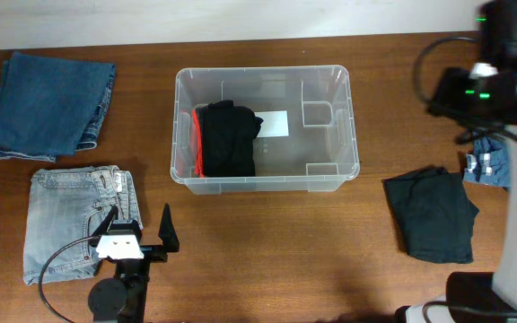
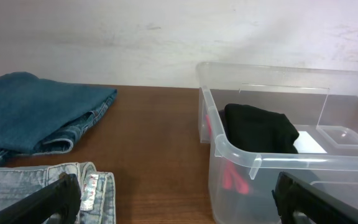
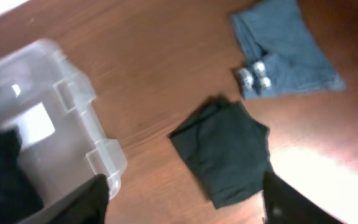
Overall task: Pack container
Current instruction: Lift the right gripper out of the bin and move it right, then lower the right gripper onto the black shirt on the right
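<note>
The clear plastic container (image 1: 341, 126) stands mid-table. Inside its left half lies a folded black garment (image 1: 227, 139) with a red one (image 1: 195, 135) under it. My left gripper (image 2: 179, 202) is open near the front edge, one finger over the light jeans (image 1: 65, 224) and the other towards the container's (image 2: 241, 155) near corner, with nothing between them. My right gripper (image 3: 182, 202) is open and empty, high above the table right of the container (image 3: 73, 93). Below it lies a folded black garment (image 3: 225, 152), seen on the right in the overhead view (image 1: 431, 213).
Folded dark blue jeans (image 1: 52, 103) lie at the back left. A small blue denim piece with white patches (image 3: 284, 50) lies beyond the black garment at the right edge (image 1: 490, 166). The right arm's base and cable (image 1: 510, 260) stand at the right.
</note>
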Motion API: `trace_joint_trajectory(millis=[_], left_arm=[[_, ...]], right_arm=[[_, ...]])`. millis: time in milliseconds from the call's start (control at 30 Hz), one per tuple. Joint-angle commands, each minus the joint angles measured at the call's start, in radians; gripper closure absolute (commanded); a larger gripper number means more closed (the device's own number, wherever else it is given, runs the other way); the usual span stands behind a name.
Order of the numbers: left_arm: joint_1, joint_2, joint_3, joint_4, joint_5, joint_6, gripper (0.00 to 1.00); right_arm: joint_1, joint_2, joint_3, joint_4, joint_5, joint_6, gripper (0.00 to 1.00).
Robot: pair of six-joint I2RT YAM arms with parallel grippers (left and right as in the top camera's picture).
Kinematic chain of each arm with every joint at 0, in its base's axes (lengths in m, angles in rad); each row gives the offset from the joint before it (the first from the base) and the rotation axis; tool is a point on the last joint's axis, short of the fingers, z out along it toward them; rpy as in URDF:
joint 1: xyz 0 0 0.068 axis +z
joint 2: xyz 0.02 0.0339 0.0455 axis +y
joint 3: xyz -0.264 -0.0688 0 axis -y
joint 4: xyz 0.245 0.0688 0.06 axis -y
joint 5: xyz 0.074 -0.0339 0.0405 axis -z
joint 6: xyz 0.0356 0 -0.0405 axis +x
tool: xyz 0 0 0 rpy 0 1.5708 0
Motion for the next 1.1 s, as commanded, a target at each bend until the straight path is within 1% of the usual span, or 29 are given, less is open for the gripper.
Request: trace_joint_trajectory(millis=[0,67,133,200,233,333,400,433,667,767,900,1000,1067], left_arm=[[0.004,-0.005,-0.002,-0.007,-0.003,0.008,0.01],[0.004,-0.005,-0.002,-0.007,-0.003,0.008,0.00],[0.004,-0.005,-0.002,-0.007,-0.003,0.008,0.01],[0.004,-0.005,-0.002,-0.007,-0.003,0.008,0.01],[0.004,-0.005,-0.002,-0.007,-0.003,0.008,0.01],[0.004,-0.005,-0.002,-0.007,-0.003,0.008,0.01],[0.004,-0.005,-0.002,-0.007,-0.003,0.008,0.01],[0.004,-0.005,-0.002,-0.007,-0.003,0.008,0.01],[0.004,-0.005,-0.002,-0.007,-0.003,0.008,0.01],[0.004,-0.005,-0.002,-0.007,-0.003,0.008,0.01],[0.004,-0.005,-0.002,-0.007,-0.003,0.008,0.01],[0.004,-0.005,-0.002,-0.007,-0.003,0.008,0.01],[0.004,-0.005,-0.002,-0.007,-0.003,0.008,0.01]], right_arm=[[-0.149,-0.022,-0.010,-0.006,-0.023,0.009,0.20],[-0.227,-0.021,-0.039,-0.006,-0.079,0.000,0.16],[-0.274,-0.021,-0.078,-0.006,-0.138,-0.035,0.16],[-0.308,-0.027,-0.138,-0.006,-0.181,-0.066,0.16],[-0.312,-0.030,-0.156,-0.006,-0.183,-0.068,0.16],[-0.331,-0.056,-0.281,-0.006,-0.183,-0.068,0.15],[-0.343,-0.066,-0.358,-0.006,-0.183,-0.036,0.09],[-0.349,-0.068,-0.397,-0.004,-0.195,-0.023,0.01],[-0.368,-0.069,-0.548,0.036,-0.193,0.128,0.01],[-0.381,-0.069,-0.642,0.074,-0.193,0.188,0.01],[-0.389,-0.069,-0.776,0.161,-0.192,0.267,0.01],[-0.413,-0.069,-0.899,0.251,-0.198,0.362,0.01],[-0.420,-0.069,-0.948,0.289,-0.197,0.387,0.01]])
